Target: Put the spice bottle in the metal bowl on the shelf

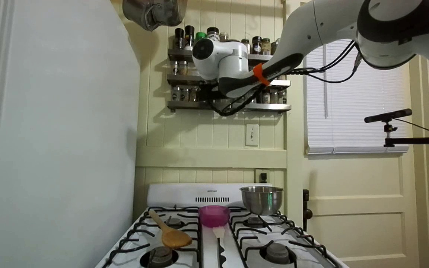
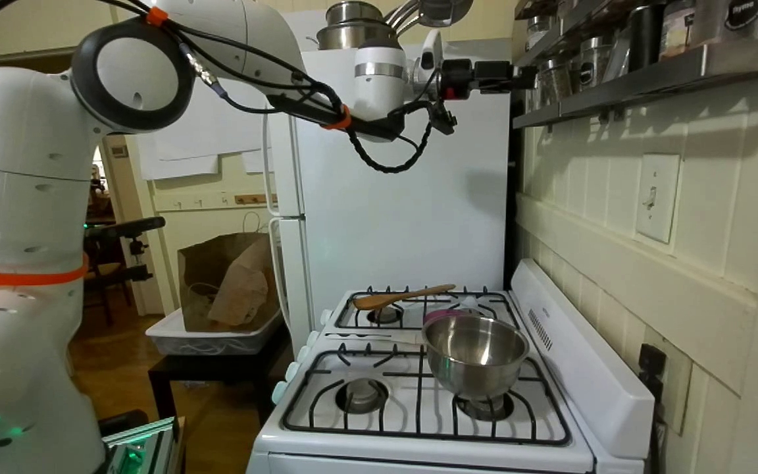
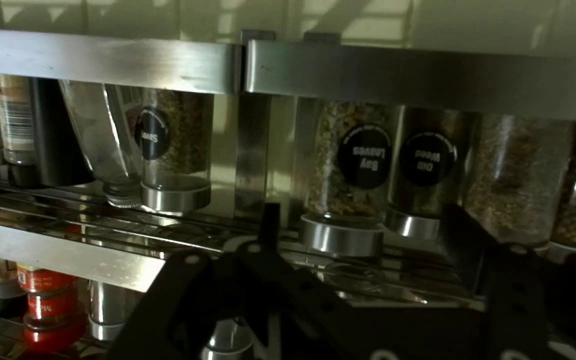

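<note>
The shelf [image 1: 266, 107] is a steel wall rack with spice jars in rows; it also shows in an exterior view [image 2: 649, 82]. In the wrist view, which stands upside down, a clear spice bottle labelled Bay Leaves [image 3: 348, 200] with a silver lid stands behind the rail [image 3: 418, 75]. A Dill Weed jar [image 3: 425, 165] stands beside it. My gripper [image 3: 361, 214] is open, its fingertips on either side of the Bay Leaves lid, with nothing held. The gripper [image 2: 524, 77] is level at the shelf edge. The silver metal bowl [image 1: 261, 201] sits on a rear burner, also seen in an exterior view [image 2: 474, 372].
More jars crowd both sides, including a tilted clear bottle [image 3: 100, 135] and a Savory jar [image 3: 175, 145]. A pink cup [image 1: 214, 216], wooden spoon [image 1: 175, 238] and white-headed utensil [image 1: 219, 233] lie on the stove. The fridge [image 2: 405, 197] stands beside it. Pots sit on top of the fridge.
</note>
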